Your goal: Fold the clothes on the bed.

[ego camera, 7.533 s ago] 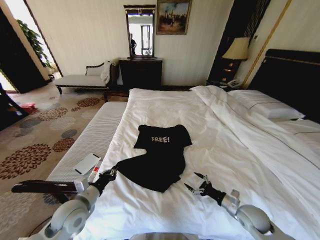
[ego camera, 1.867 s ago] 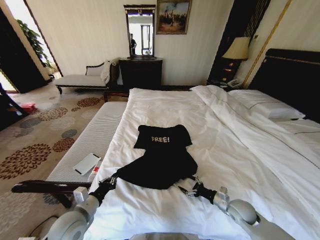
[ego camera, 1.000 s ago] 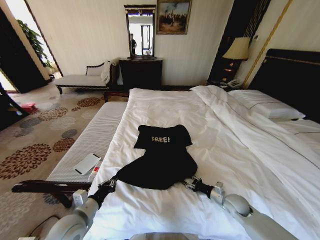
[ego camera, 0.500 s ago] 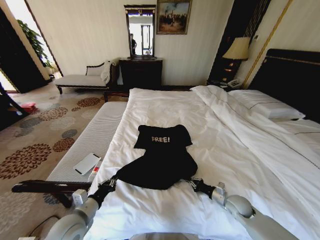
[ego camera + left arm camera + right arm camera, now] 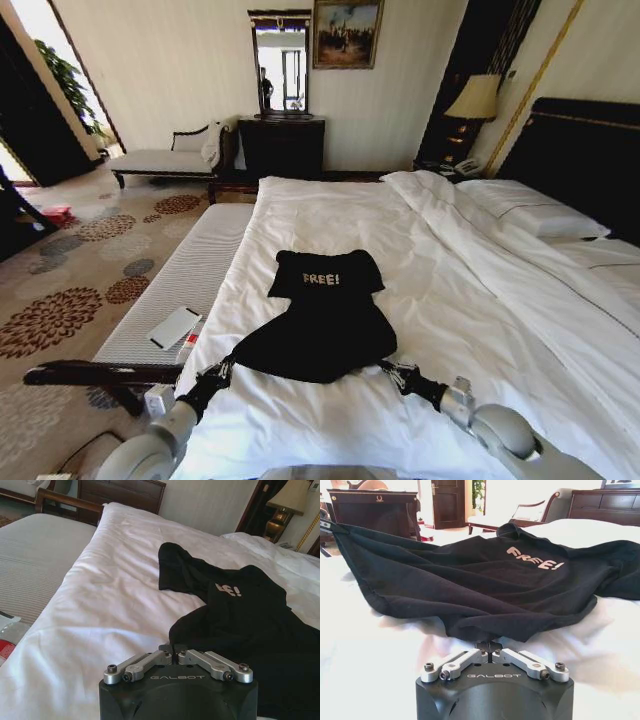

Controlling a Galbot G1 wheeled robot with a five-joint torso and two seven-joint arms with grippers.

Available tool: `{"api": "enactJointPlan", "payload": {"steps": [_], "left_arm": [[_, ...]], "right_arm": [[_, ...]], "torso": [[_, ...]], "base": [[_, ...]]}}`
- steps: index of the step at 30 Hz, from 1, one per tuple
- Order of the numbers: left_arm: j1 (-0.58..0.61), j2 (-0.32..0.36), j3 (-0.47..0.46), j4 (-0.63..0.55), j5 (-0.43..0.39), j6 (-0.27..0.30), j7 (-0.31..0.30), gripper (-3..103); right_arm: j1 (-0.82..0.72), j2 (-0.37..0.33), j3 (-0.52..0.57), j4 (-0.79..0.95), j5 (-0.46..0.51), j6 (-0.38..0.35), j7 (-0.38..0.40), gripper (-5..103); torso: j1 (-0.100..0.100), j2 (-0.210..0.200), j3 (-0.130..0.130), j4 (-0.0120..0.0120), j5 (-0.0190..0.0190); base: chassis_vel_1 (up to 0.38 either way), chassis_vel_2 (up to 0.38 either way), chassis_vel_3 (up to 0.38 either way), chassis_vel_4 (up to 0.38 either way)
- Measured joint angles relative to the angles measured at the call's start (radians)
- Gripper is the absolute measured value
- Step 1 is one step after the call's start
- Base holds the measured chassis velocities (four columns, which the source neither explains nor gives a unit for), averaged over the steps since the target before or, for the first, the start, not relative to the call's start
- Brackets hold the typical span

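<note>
The clothes are one black top [image 5: 322,318] with white "FREE!" lettering, lying on the white duvet of the bed [image 5: 450,300] near its foot. The hem is slack between my two grippers. My left gripper [image 5: 222,368] is shut on the hem's left corner, by the bed's left edge. My right gripper [image 5: 392,367] is shut on the hem's right corner. In the left wrist view the left gripper [image 5: 173,651] pinches the black top [image 5: 250,615]. In the right wrist view the right gripper [image 5: 490,647] pinches the top [image 5: 485,580], lifting its edge slightly off the duvet.
A pale padded bench [image 5: 185,270] runs along the bed's left side with a white flat object [image 5: 173,326] on it. Below it lies a dark wooden rail [image 5: 100,373]. Pillows [image 5: 545,212] and the dark headboard [image 5: 590,160] are at the right. Open duvet lies beyond the top.
Earlier my right gripper hung open beside the crumpled hem; now it is shut on the hem's right corner. In the last second it shifted slightly right, drawing the hem wider.
</note>
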Motion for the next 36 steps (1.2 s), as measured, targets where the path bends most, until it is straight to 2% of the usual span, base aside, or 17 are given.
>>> {"api": "enactJointPlan", "payload": {"steps": [13,22,28,32,34,36], "left_arm": [[0.034,-0.01,-0.01,-0.001,0.014,-0.013,0.013,0],[0.159,-0.082,0.008,-0.021,0.116,-0.023,0.01,0],[0.216,-0.115,-0.005,-0.041,0.155,-0.038,0.003,0],[0.288,-0.139,-0.016,-0.05,0.203,-0.066,0.006,0],[0.349,-0.153,-0.017,-0.047,0.264,-0.105,0.017,0],[0.388,-0.157,-0.016,-0.04,0.29,-0.133,0.025,0]], "right_arm": [[-0.183,0.024,0.191,0.03,-0.023,0.045,-0.034,0],[-0.354,0.06,0.379,0.047,-0.025,0.092,-0.077,0],[-0.434,0.093,0.449,0.061,-0.026,0.118,-0.097,0],[-0.48,0.125,0.487,0.077,-0.038,0.139,-0.118,0],[-0.507,0.148,0.501,0.085,-0.058,0.154,-0.13,0],[-0.524,0.16,0.507,0.09,-0.07,0.164,-0.137,0]], "torso": [[0.0,0.0,0.0,-0.0001,0.0001],[0.0,0.0,0.0,0.0,0.0],[0.0,0.0,0.0,0.0,0.0001],[0.0,0.0,0.0,0.0,0.0],[0.0,0.0,0.0,0.0002,0.0001],[0.0,0.0,0.0,0.0001,0.0001]], "base": [[0.0,0.0,0.0,0.0],[0.0,0.0,0.0,0.0],[0.0,0.0,0.0,0.0],[0.0,0.0,0.0,0.0],[0.0,0.0,0.0,0.0],[0.0,0.0,0.0,0.0]]}}
